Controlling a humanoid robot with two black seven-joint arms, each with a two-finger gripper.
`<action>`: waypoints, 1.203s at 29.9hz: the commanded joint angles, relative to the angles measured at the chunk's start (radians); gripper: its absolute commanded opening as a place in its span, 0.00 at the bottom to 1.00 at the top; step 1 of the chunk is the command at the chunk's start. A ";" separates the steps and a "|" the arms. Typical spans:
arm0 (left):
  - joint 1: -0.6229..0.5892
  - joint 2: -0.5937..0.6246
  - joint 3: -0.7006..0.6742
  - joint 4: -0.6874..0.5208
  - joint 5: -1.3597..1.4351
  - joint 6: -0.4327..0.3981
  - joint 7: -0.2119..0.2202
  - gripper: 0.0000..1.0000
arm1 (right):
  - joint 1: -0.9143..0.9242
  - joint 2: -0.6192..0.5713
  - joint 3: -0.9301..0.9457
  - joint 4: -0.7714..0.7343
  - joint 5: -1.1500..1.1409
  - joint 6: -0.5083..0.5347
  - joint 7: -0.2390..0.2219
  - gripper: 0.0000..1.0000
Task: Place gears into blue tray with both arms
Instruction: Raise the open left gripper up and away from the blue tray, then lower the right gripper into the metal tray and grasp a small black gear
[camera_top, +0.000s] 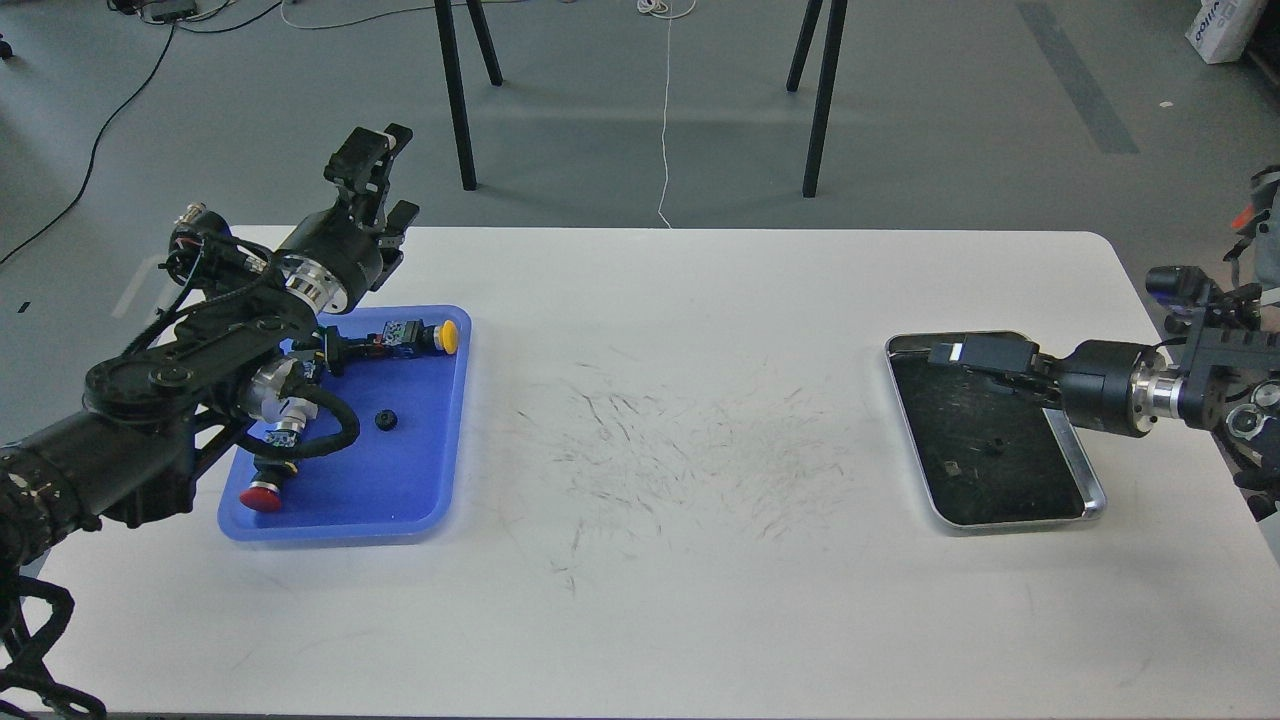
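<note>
One gear (383, 421) lies in the blue tray (420, 470), counter (660, 600) left | my left fingers (385, 175) raised behind tray, parted, empty | second gear (992, 447) in silver tray (1085, 475) | my right fingers (945, 353) above it, gap unreadable

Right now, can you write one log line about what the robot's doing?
left gripper: open, raised behind blue tray | right gripper: over silver tray | one gear in blue tray
</note>
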 joint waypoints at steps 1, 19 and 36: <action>0.010 0.001 -0.008 0.002 -0.006 -0.020 0.000 1.00 | 0.086 0.005 -0.133 -0.010 -0.122 -0.009 0.000 0.98; 0.061 0.005 -0.008 0.014 0.003 -0.052 0.000 1.00 | 0.140 0.100 -0.244 -0.094 -0.451 -0.002 0.000 0.98; 0.063 0.005 -0.008 0.015 0.006 -0.052 0.000 1.00 | 0.169 0.139 -0.325 -0.128 -0.449 -0.013 0.000 0.91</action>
